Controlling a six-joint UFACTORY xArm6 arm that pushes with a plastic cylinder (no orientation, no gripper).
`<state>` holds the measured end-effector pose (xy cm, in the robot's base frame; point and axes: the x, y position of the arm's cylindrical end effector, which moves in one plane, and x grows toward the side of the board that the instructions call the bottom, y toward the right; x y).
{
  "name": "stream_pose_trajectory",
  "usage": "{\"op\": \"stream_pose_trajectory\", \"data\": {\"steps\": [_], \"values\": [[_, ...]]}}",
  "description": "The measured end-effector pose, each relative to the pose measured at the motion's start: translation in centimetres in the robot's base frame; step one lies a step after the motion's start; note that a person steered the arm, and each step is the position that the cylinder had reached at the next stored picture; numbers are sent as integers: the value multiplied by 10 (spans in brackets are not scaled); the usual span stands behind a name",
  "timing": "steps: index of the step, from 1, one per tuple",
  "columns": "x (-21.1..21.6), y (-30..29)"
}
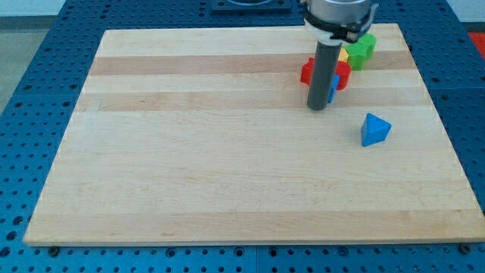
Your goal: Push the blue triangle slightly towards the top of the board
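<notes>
Camera view: a wooden board (227,152). My tip (317,108), a bare rod with no pincer to open or close, sits near a red block (307,71). The blue triangle (375,130) lies apart, lower right. An off-centre push might spin it sideways

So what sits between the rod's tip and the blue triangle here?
Nothing: in the camera view, only bare board separates my tip from the blue triangle, which lies toward the view's lower right of it.
</notes>
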<state>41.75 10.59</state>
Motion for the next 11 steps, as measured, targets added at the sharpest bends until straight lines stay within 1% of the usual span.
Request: {"op": "stream_pose_trajectory", "data": {"steps": [1,2,3,4,5,6,8,9,10,11], "values": [[98,8],[151,64],[129,106],[89,103],[86,98],[63,98],[0,90],[-19,91],[26,142],[136,133]]}}
